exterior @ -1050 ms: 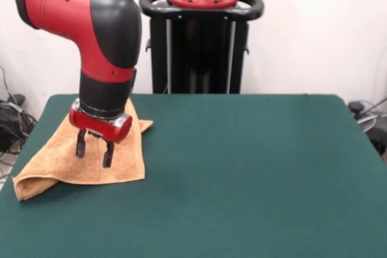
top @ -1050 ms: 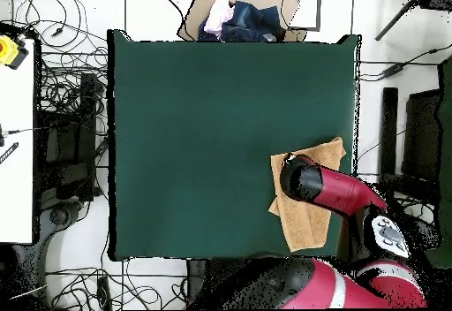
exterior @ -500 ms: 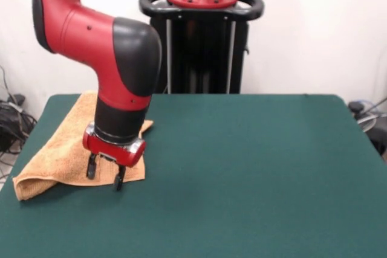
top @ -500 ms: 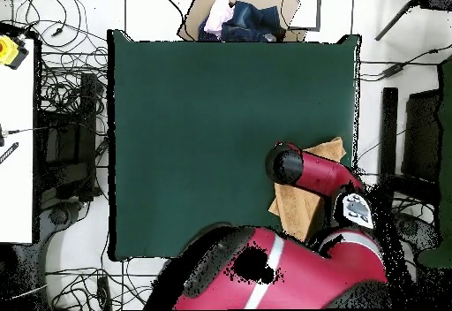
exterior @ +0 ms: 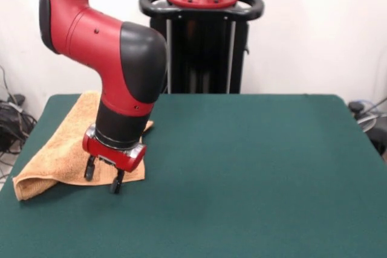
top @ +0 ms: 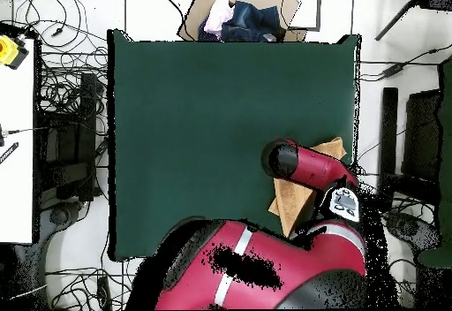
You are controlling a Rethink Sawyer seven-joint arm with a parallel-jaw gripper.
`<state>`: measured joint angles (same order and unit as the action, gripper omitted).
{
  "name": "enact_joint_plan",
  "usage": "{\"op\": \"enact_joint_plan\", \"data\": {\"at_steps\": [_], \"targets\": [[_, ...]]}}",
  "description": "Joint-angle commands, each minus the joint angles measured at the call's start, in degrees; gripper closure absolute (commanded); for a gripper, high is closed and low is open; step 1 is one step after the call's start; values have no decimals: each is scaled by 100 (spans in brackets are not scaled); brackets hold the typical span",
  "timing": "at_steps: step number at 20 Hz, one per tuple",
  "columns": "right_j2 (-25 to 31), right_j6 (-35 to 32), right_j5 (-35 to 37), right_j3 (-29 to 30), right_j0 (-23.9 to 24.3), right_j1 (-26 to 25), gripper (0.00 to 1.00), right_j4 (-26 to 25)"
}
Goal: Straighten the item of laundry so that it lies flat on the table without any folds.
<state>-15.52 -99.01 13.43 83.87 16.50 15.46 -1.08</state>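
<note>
The gripper point(exterior: 103, 179) is sitting low over the front edge of the towel point(exterior: 63, 149), which is bunched up at the left side of the desk point(exterior: 254, 167) in the front view, roughly the 9 o'clock spot of the green top. The fingers point(exterior: 115, 183) are spread apart with nothing between them, one over the towel's hem and the other hanging just past the corner over bare felt. The towel clearly isn't flat: there's a doubled-over fold along its near left edge, and a corner is poking out behind the arm toward 12 o'clock. From overhead the arm is covering most of the cloth, so I can't tell how many layers are stacked under there. If I were doing this step, I'd be aiming to close on only the top layer right at that near corner, coming down until the tips are just touching the desk. Grabbing both layers would be dragging the whole bundle instead of opening it. Then I'd be pulling toward the middle, 3 o'clock, low and slow so the fold peels open.
</note>
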Motion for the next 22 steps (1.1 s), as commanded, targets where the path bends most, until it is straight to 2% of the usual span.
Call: {"op": "enact_joint_plan", "data": {"at_steps": [1, 6, 8, 12, 22], "targets": [[308, -1191, 25, 7, 17, -258, 0, 343], [454, -927, 67, 364, 171, -71, 0, 125], [483, -908, 152, 381, 196, -78, 0, 141], [729, -922, 68, 813, 415, 107, 0, 135], [599, -972, -444, 1054, 332, -223, 0, -103]]}}
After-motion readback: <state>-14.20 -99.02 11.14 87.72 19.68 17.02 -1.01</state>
